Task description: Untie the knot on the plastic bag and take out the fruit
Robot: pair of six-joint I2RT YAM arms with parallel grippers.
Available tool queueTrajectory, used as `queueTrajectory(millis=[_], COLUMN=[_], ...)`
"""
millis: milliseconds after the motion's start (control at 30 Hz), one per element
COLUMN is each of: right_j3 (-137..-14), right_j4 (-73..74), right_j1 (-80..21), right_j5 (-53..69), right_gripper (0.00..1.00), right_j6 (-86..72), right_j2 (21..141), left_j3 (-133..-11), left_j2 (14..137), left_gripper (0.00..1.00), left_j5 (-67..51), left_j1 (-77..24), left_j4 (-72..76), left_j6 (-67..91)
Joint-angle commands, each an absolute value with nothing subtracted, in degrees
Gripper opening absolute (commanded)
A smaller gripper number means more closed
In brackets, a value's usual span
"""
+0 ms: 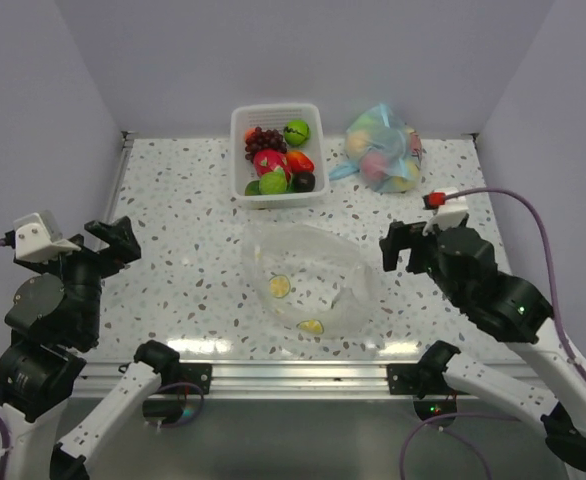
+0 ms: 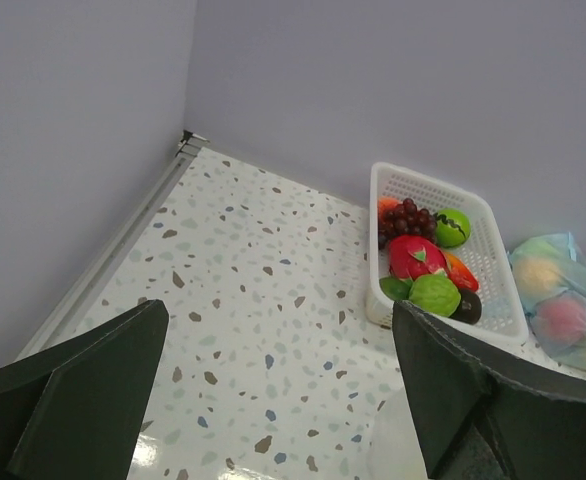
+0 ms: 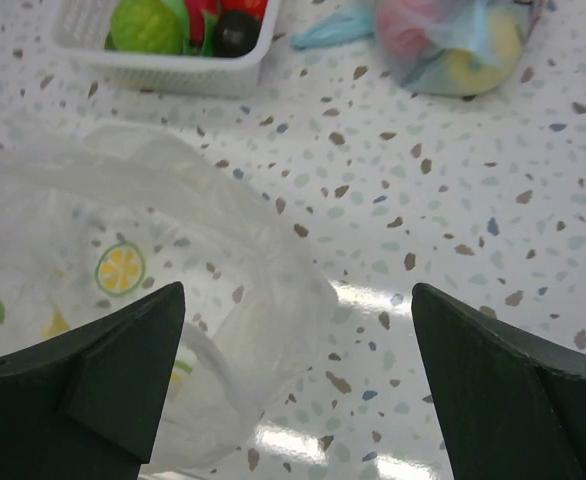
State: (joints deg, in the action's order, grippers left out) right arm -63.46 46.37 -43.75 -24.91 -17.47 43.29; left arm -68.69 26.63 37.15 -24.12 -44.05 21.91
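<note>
The clear plastic bag [image 1: 318, 275] lies slack and flattened on the table between my arms. No tied knot shows on it, and a whitish handle loop [image 3: 188, 345] trails at its near side. Two citrus slices [image 1: 279, 287] show through the plastic. The rest of the fruit [image 1: 273, 160] is in the white basket [image 1: 239, 130]: grapes, limes, red pieces and a dark one. My left gripper [image 1: 113, 243] is open and empty, left of the bag. My right gripper [image 1: 395, 245] is open and empty at the bag's right edge [image 3: 273, 270].
A blue-tinted bag [image 1: 383, 150] of pastel fruits with a blue tie lies right of the basket at the back. Walls close in the table at the back and on both sides. A metal rail [image 1: 293, 378] runs along the near edge.
</note>
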Motion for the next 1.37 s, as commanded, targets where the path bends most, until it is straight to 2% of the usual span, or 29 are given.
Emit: queueTrajectory(millis=[0,300,500,1333], right_j3=[-66.1,-60.9,-55.4,-50.8], right_j4=[47.2,42.4,39.5,39.7], right_j1=[-43.6,-43.6,-43.6,-43.7], right_j5=[-38.4,-47.5,-48.1,-49.4], right_gripper=[0.99,0.99,0.99,0.99], right_j6=[-18.2,-12.5,-10.1,-12.4], right_j2=[37.7,24.0,15.8,12.7], left_j3=[-70.5,-68.9,-67.2,-57.2], left_j2=[25.1,21.9,20.9,16.5], left_gripper=[1.0,1.0,1.0,1.0], left_j5=[39.7,40.3,41.0,43.5], left_j1=[-24.0,-24.0,-24.0,-24.0], left_j4=[-43.8,-39.3,-38.7,-32.3], left_j6=[18.7,14.9,14.4,16.7])
